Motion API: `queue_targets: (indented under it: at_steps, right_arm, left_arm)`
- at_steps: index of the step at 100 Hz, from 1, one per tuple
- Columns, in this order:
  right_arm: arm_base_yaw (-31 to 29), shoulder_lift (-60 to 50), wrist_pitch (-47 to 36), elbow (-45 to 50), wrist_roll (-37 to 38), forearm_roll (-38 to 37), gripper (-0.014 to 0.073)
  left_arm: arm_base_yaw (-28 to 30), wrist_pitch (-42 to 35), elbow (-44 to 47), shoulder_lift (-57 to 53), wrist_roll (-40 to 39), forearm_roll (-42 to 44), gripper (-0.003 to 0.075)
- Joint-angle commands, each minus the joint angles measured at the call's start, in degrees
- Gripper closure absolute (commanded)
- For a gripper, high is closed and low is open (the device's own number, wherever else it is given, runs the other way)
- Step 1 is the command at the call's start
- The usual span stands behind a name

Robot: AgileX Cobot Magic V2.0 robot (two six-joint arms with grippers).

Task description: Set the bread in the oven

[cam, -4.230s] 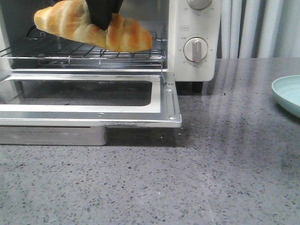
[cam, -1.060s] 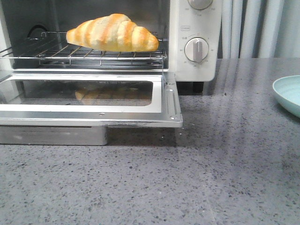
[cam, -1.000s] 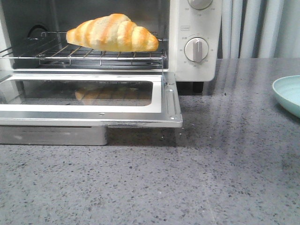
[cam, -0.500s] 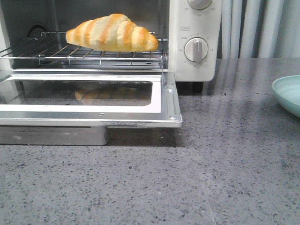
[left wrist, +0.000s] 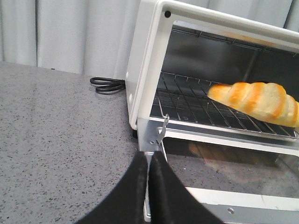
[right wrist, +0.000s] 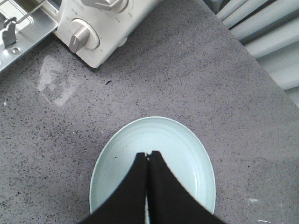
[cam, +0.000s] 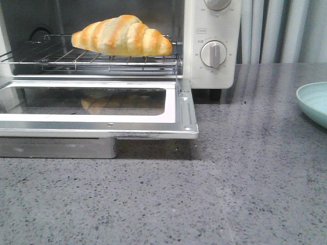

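The bread [cam: 122, 35], a golden-brown striped roll, lies on the wire rack [cam: 102, 58] inside the cream-white oven [cam: 212, 30]. The oven door [cam: 97, 109] hangs open and flat. The bread also shows in the left wrist view [left wrist: 257, 100]. My left gripper [left wrist: 150, 156] is shut and empty, just above the door's hinge corner at the oven's left side. My right gripper [right wrist: 147, 155] is shut and empty above the pale blue plate [right wrist: 187, 154]. Neither gripper shows in the front view.
The pale blue plate [cam: 314, 102] sits at the right edge of the grey speckled counter [cam: 230, 194]. A metal tray [cam: 56, 148] lies under the open door. A black cord [left wrist: 107, 85] lies behind the oven's left side. Curtains hang at the back.
About four seconds ago a black gripper held the bread over the rack. Since then it has let go and left the front view. Over the last second nothing has visibly moved.
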Motion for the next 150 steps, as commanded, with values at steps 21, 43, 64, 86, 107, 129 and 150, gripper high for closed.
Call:
queue_targets:
  at_steps: [21,43,64,86,107,129,150]
  right_arm:
    - [-0.37,-1.11,0.89,-1.31,-0.03,-3.32,0.0650]
    - [-0.37,-0.74,1.11,-1.31,0.08,-0.76,0.0650]
    - [-0.37,-2.94,-1.01,-1.08,0.08,4.31,0.0650]
    - [-2.83,-13.71,-17.63,9.61,0.08,7.23,0.0650]
    - [-9.45,-22.77,-37.13,26.75,0.17,13.71,0.0650]
    - [-16.17,-29.41,-62.96,43.77,0.17,18.20,0.0650]
    - [-24.36,-33.83,-74.61,57.44,-0.07,24.61,0.0650]
  left_arm:
    - [0.11,-4.86,-1.40,-1.02,-0.31,-0.02,0.0741]
    - [0.11,-4.86,-1.40,-1.02,-0.31,-0.02,0.0741]
    - [0.11,-4.86,-1.40,-1.02,-0.31,-0.02,0.0741]
    - [0.11,-4.86,-1.40,-1.02,-0.31,-0.02,0.0741]
    - [0.11,-4.86,-1.40,-1.02,-0.31,-0.02,0.0741]
    - [0.11,-4.86,-1.40,-1.02,-0.31,-0.02,0.0741]
    - [0.11,-4.86,-1.40,-1.02,-0.31,-0.02,0.0741]
